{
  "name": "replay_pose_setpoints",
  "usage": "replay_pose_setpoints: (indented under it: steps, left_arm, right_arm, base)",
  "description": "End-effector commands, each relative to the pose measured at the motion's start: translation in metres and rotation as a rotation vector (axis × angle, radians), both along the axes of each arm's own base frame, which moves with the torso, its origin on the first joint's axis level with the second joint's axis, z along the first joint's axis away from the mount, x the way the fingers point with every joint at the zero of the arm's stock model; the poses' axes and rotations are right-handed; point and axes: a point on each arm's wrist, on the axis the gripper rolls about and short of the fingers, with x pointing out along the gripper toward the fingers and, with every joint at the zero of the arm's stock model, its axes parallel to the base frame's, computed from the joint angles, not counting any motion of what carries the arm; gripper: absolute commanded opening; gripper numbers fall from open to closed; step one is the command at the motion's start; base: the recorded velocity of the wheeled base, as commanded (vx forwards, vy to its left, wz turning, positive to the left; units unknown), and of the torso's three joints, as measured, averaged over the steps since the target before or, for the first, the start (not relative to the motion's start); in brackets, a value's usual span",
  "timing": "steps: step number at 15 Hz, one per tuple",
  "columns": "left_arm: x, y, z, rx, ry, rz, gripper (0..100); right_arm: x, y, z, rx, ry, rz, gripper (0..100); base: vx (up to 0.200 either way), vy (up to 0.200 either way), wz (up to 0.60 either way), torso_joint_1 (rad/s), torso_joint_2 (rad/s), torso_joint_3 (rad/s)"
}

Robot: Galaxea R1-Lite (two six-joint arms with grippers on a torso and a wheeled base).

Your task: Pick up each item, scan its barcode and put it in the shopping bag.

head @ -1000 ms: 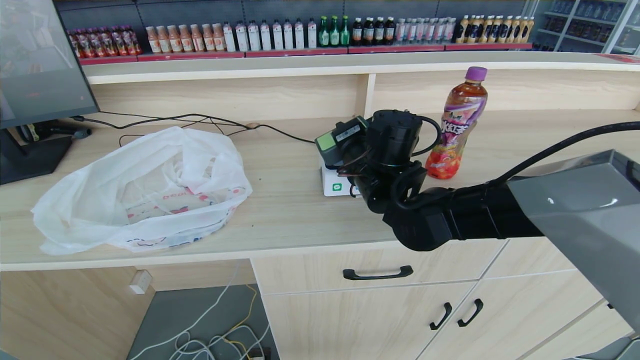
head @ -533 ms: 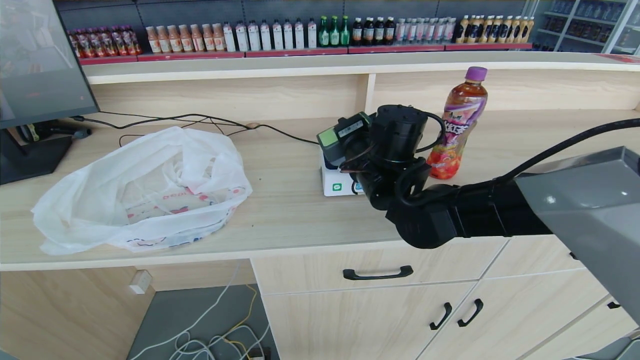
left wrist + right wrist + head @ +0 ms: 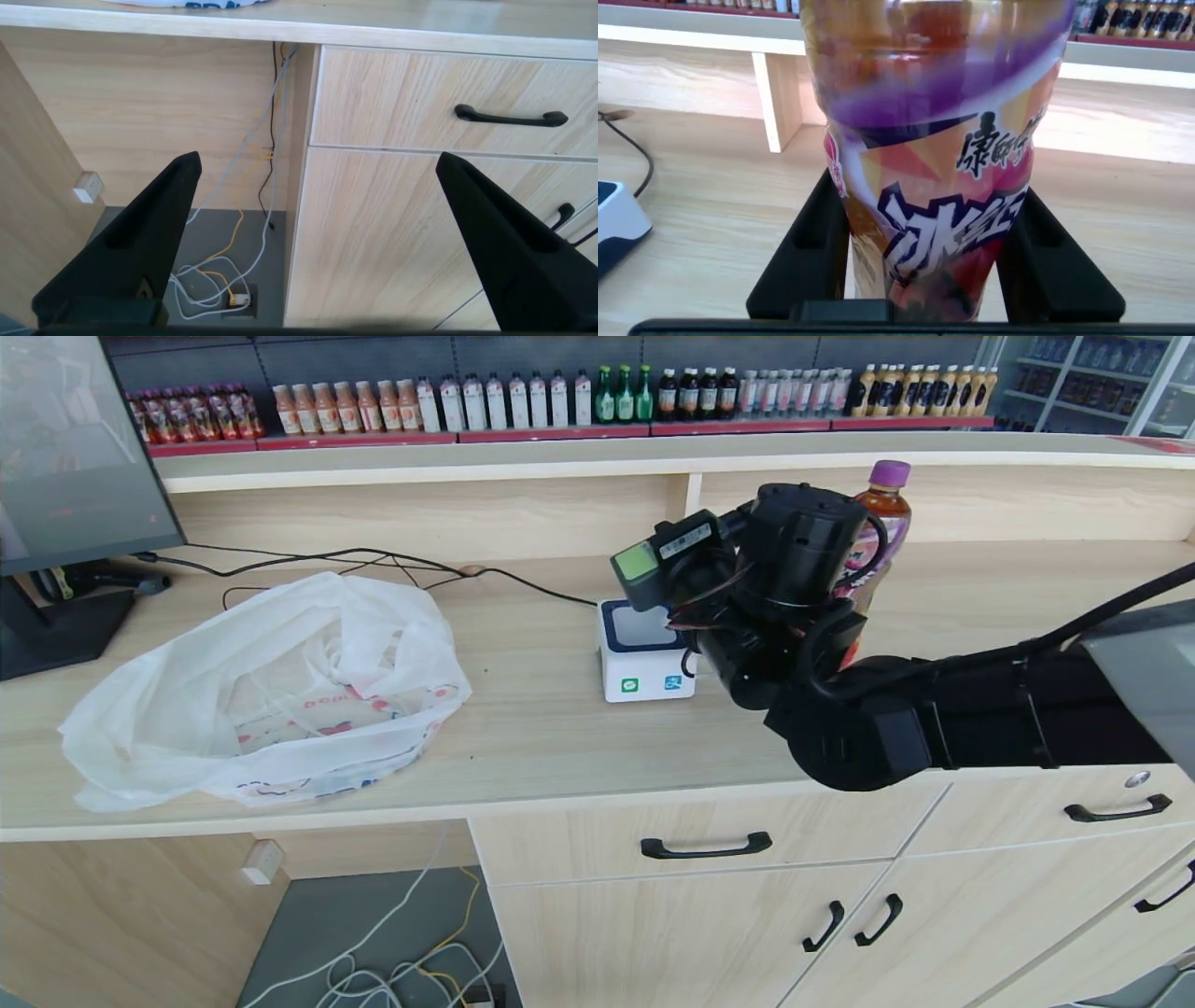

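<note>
We see a bottle of clear glossy plastic wrapped in a shiny printed film, and a bag of thin, crinkled, translucent white plastic. The counter is pale matt wood grain, the scanner smooth white plastic with a glossy top.

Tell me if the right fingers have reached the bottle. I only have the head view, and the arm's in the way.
Observer: Yes. In the right wrist view, the bottle stands between the right gripper fingers, one on each side.
Operator: Is it squeezed?
Observer: The fingers look spread. I can't tell whether they touch it.
Operator: And the left arm?
Observer: The left gripper is open, below the countertop, facing a drawer.
</note>
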Motion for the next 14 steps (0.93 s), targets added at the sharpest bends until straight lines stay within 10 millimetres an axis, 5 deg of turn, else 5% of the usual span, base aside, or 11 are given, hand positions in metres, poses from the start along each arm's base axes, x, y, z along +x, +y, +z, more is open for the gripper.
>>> replay_pose_setpoints:
  steps: [1, 9, 14]
  left_arm:
    - [0.000, 0.000, 0.000, 0.000, 0.000, 0.000, 100]
    - [0.000, 0.000, 0.000, 0.000, 0.000, 0.000, 100]
    - [0.000, 0.000, 0.000, 0.000, 0.000, 0.000, 100]
  right_arm:
    - [-0.033, -0.016, 0.006, 0.007, -0.018, -0.001, 0]
    - [-0.089, -0.043, -0.013, 0.044, 0.015, 0.027, 0]
    - [-0.118, -0.034, -0.028, 0.188, 0.082, 0.199, 0]
  base:
    - [0.000, 0.000, 0.00, 0.000, 0.00, 0.000]
    - [0.000, 0.000, 0.00, 0.000, 0.00, 0.000]
    - [0.000, 0.000, 0.00, 0.000, 0.00, 0.000]
